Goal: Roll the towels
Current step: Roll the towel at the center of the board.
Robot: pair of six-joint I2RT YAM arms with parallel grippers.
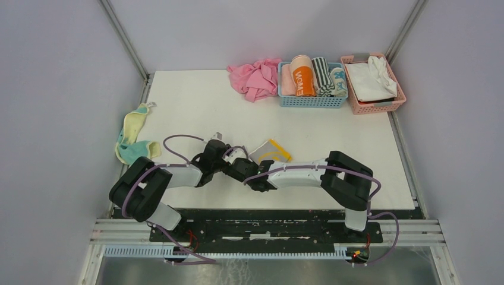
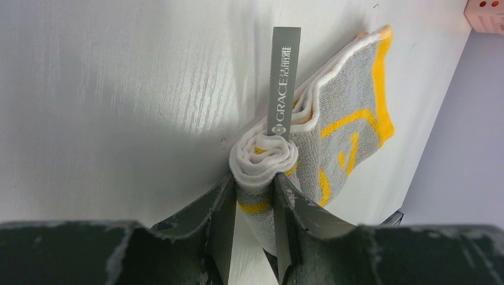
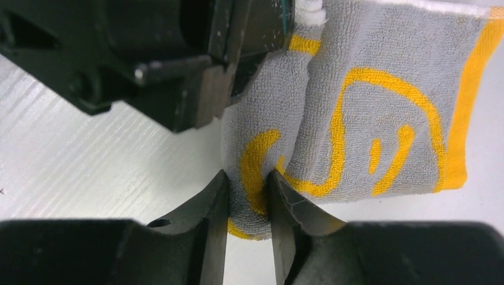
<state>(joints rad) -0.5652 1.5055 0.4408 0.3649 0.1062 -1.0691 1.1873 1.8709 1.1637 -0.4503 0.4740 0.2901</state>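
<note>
The light grey towel with yellow marks (image 1: 271,151) lies near the table's front middle, one end wound into a tight roll (image 2: 265,153). My left gripper (image 2: 254,181) is shut on that rolled end, and a grey label (image 2: 285,77) sticks up from it. The flat part (image 3: 380,89) spreads out to the right. My right gripper (image 3: 249,178) is shut on the roll's other end, facing the left gripper's body (image 3: 178,53). In the top view the two grippers meet beside the towel, left (image 1: 236,161) and right (image 1: 257,178). The pale yellow and teal towel (image 1: 134,135) lies crumpled at the table's left edge.
A plain pink cloth (image 1: 257,77) lies bunched at the back. To its right a blue basket (image 1: 312,101) holds several rolled towels. A pink basket (image 1: 399,101) with white cloth stands at the back right corner. Grey walls close in on both sides.
</note>
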